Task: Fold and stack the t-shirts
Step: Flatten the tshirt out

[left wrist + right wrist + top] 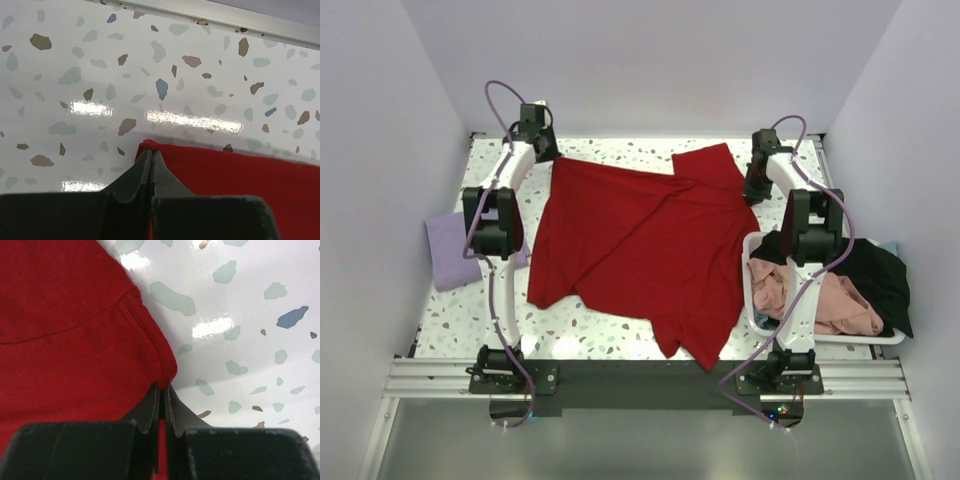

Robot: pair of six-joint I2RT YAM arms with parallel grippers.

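The speckled tabletop (590,335) carries the red t-shirt (650,250), spread wide over its middle and partly folded. Right of the red t-shirt stands a white basket (752,300) holding a black t-shirt (875,275) and a salmon-pink t-shirt (830,300). Left of it lies the folded lavender t-shirt (450,250). The left end effector (151,154) pinches its far left corner. The right end effector (162,388) pinches its right edge at the shoulder, beside the far sleeve.
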